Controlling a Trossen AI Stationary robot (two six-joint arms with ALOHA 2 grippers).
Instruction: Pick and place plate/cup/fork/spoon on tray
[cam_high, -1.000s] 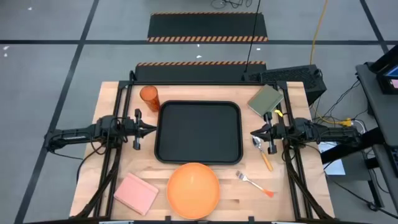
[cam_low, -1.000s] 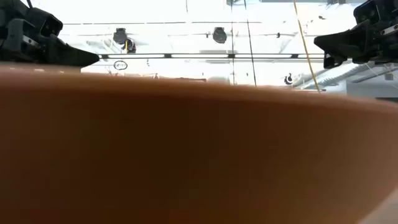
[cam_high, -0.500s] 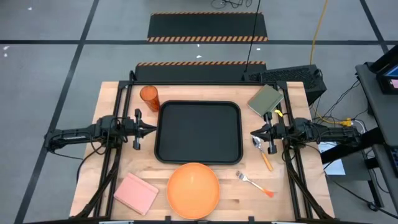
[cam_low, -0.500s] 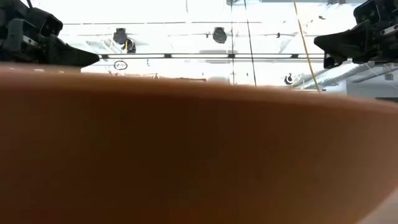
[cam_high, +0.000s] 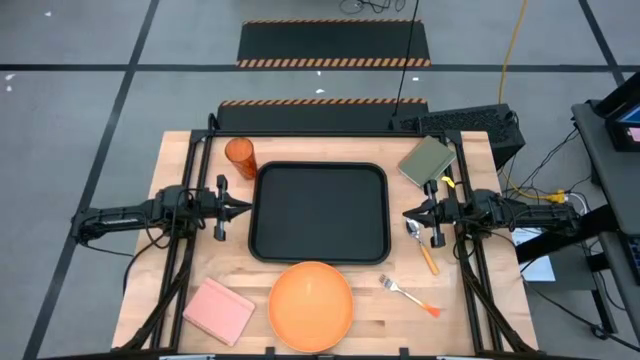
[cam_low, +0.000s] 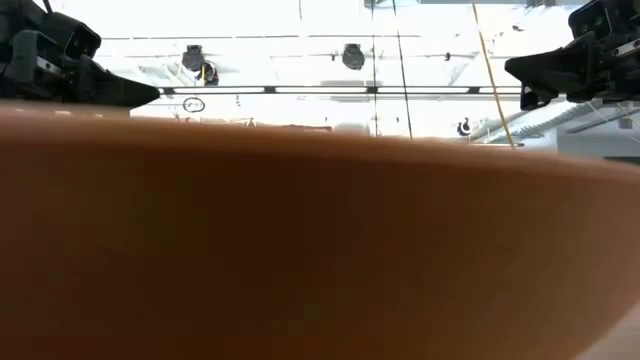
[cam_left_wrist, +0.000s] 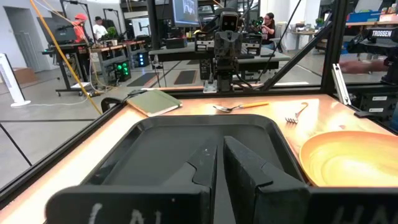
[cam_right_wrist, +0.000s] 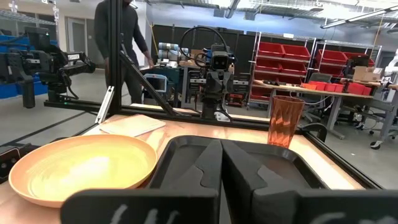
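The black tray (cam_high: 318, 212) lies at the table's middle. The orange plate (cam_high: 311, 305) rests on the table near the front edge and fills the low view (cam_low: 320, 250). The orange cup (cam_high: 240, 156) stands upright at the tray's far left corner. The spoon (cam_high: 421, 244) lies right of the tray, partly under my right gripper. The fork (cam_high: 409, 296) lies at the front right. My left gripper (cam_high: 246, 209) is shut and empty at the tray's left edge. My right gripper (cam_high: 406, 213) is shut and empty at the tray's right edge, above the table.
An olive-green flat block (cam_high: 427, 161) lies at the far right corner. A pink flat block (cam_high: 218, 308) lies at the front left. People stand in the room beyond the table in both wrist views.
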